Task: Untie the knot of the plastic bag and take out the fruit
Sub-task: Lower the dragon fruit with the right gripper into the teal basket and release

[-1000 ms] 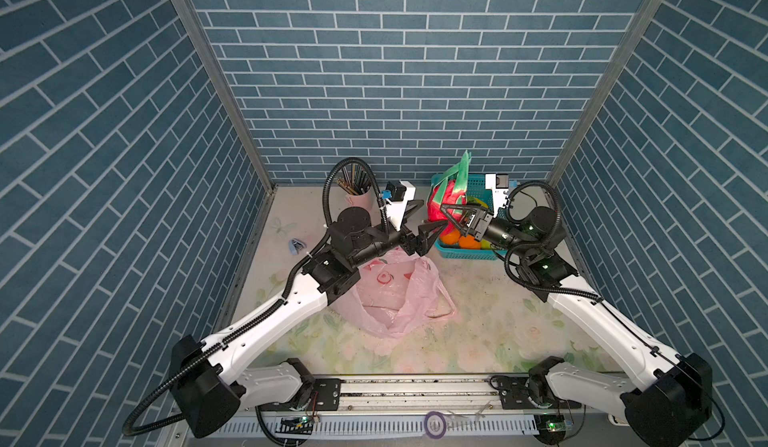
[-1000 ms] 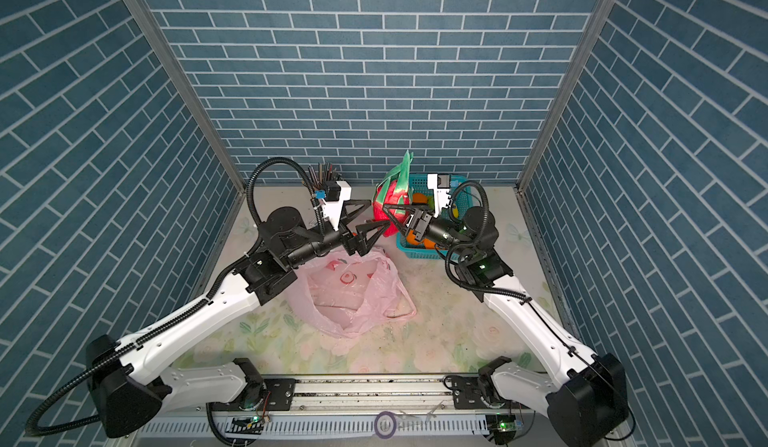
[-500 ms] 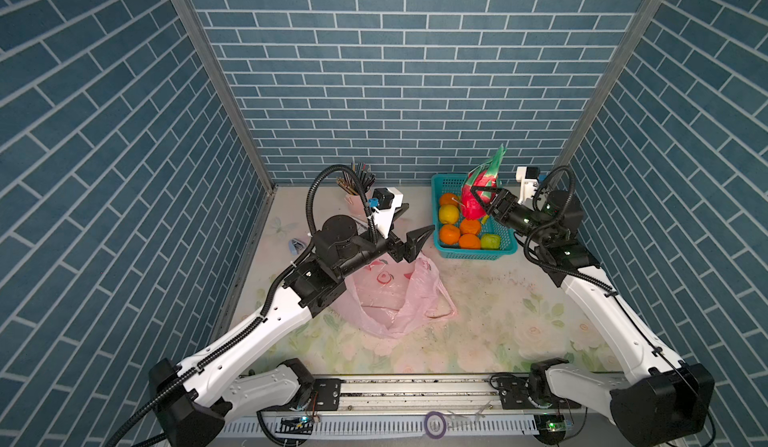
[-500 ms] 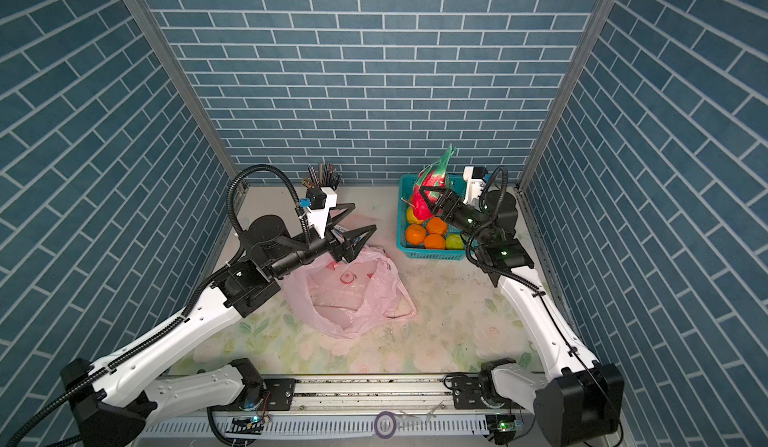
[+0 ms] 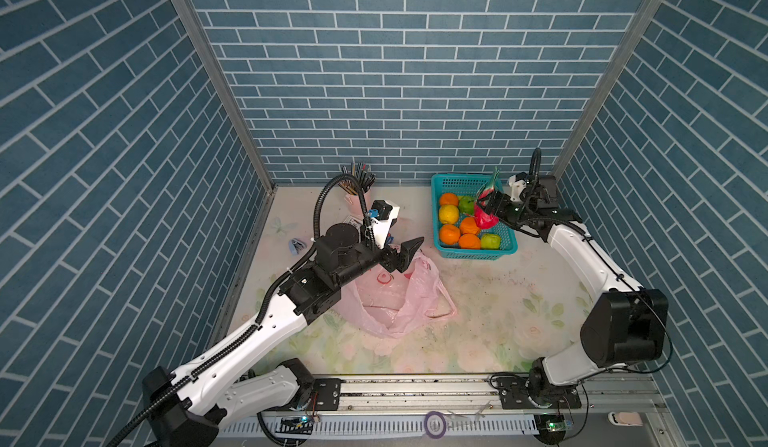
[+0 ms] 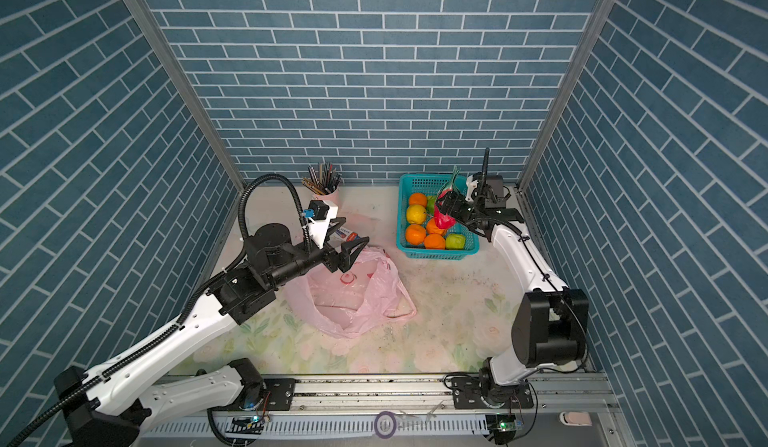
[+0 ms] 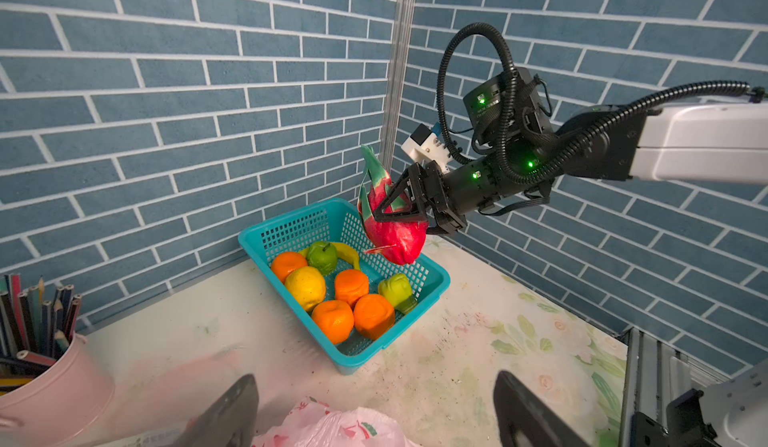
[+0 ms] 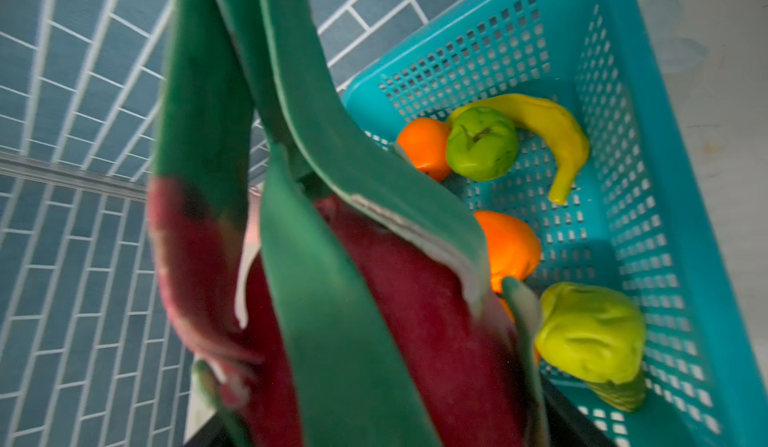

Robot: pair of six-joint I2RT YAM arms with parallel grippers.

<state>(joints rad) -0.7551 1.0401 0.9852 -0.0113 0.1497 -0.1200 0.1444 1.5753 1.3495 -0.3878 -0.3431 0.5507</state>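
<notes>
The pink plastic bag [image 5: 395,299] [image 6: 353,295] lies slack and crumpled on the table, one handle loop loose at its right. I see no knot on it. My left gripper [image 5: 411,254] [image 6: 355,256] [image 7: 376,376] hovers open over the bag's far edge with nothing in it. My right gripper [image 5: 488,208] [image 6: 449,210] [image 7: 395,216] is shut on the magenta dragon fruit [image 5: 484,218] [image 7: 399,237] [image 8: 395,320], just above the teal basket [image 5: 473,254] [image 7: 345,362]. Several oranges, a lemon [image 7: 305,287] and two green fruits lie in the basket.
A yellow banana [image 8: 552,133] lies at the basket's far side. A pink cup of pencils [image 5: 356,193] [image 7: 50,382] stands at the back. A small blue object [image 5: 296,244] lies by the left wall. Brick walls close three sides.
My right gripper has carried the dragon fruit from the middle to the right and down over the basket. My left gripper has drawn back towards the bag and stayed open.
</notes>
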